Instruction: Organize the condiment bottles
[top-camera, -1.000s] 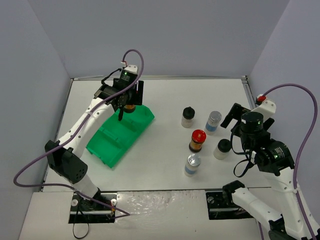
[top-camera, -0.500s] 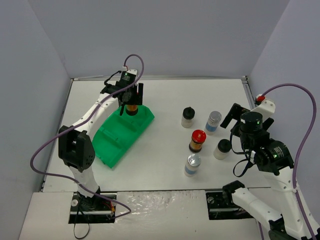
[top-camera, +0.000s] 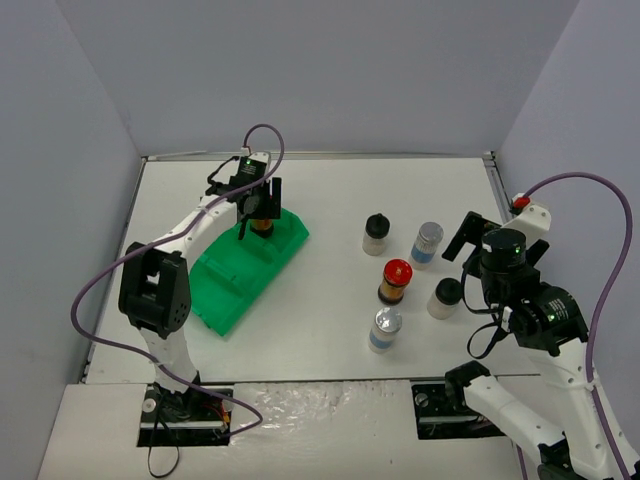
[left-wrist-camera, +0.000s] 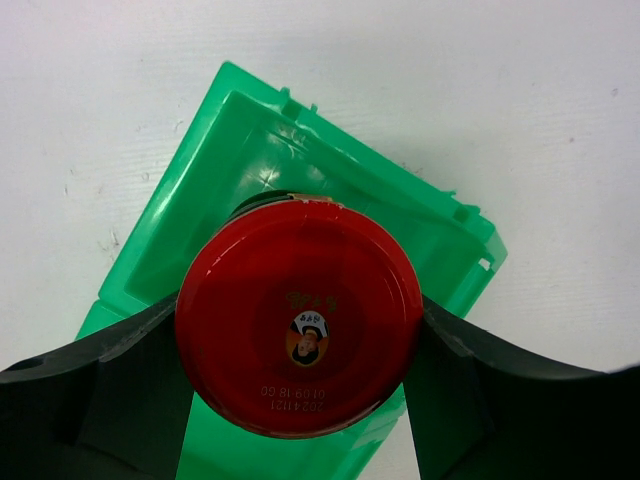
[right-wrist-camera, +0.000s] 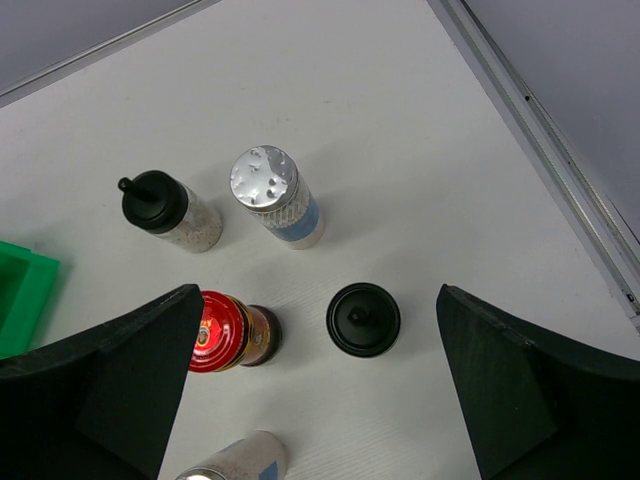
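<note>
My left gripper is shut on a red-capped jar, held upright over the far end compartment of the green tray. I cannot tell if the jar touches the tray floor. Five jars stand on the table to the right: a black-capped one, a silver-capped one, a red-capped one, a second black-capped one and a second silver-capped one. My right gripper is open and empty, high above the nearer black-capped jar.
The green tray lies slantwise at the table's left-middle. The table's raised rim runs along the right side. Grey walls stand on three sides.
My left gripper has come down, staying over the tray's far end with the red-capped jar. The right arm has barely moved.
</note>
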